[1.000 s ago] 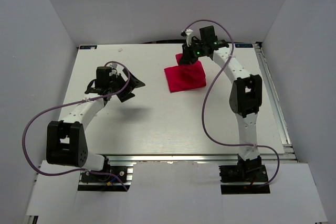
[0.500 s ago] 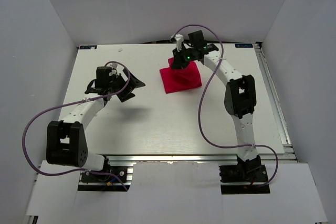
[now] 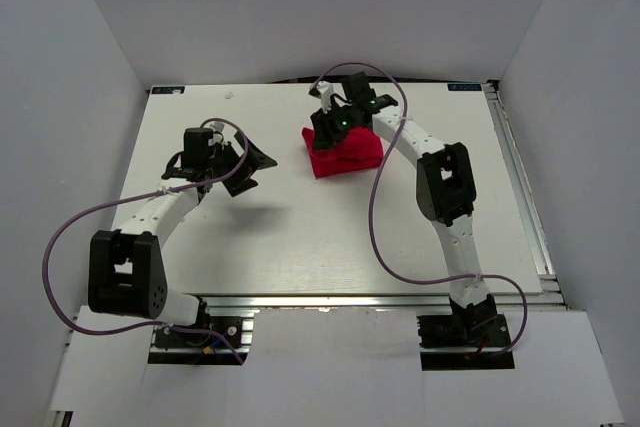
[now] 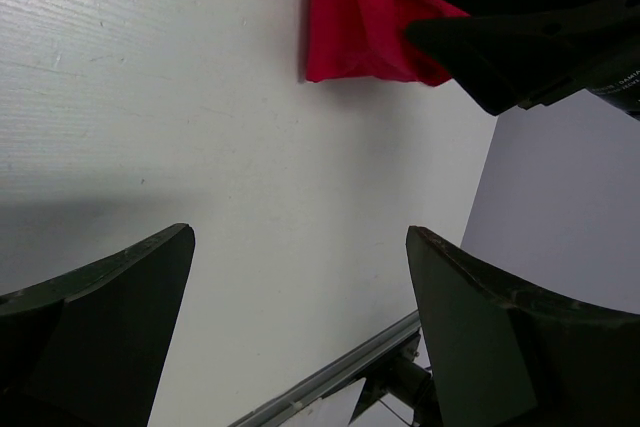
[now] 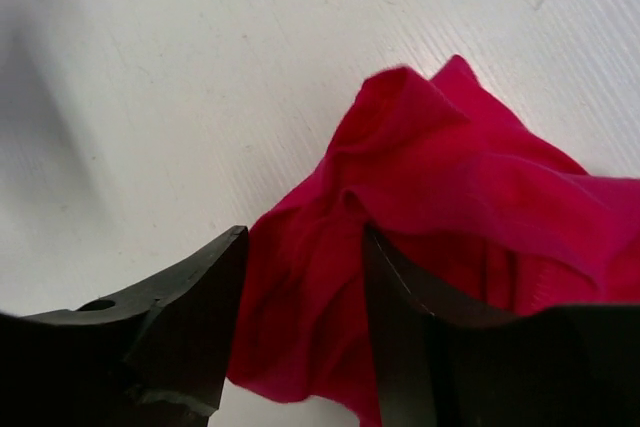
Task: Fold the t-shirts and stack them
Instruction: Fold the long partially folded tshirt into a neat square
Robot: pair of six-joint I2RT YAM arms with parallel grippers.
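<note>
The red t-shirt (image 3: 348,154) lies in a crumpled, partly folded heap at the back middle of the white table (image 3: 300,237). My right gripper (image 3: 326,128) is low over its left edge. In the right wrist view the jaws of the right gripper (image 5: 303,247) stand apart, with loose folds of the t-shirt (image 5: 450,187) lying between and beyond them. My left gripper (image 3: 254,161) hovers to the left of the cloth, wide open and holding nothing. In the left wrist view the left gripper (image 4: 300,287) points at bare table, with the t-shirt (image 4: 350,17) and the right gripper (image 4: 520,37) ahead.
White walls close in the table at the back and on both sides. A metal rail (image 3: 522,182) runs along the right edge and another (image 3: 330,302) along the near edge. Purple cables (image 3: 378,217) loop from both arms.
My right arm swept left across the t-shirt, dragging its upper layer leftward, and its jaws have parted from a shut grip. The left arm has stayed put.
</note>
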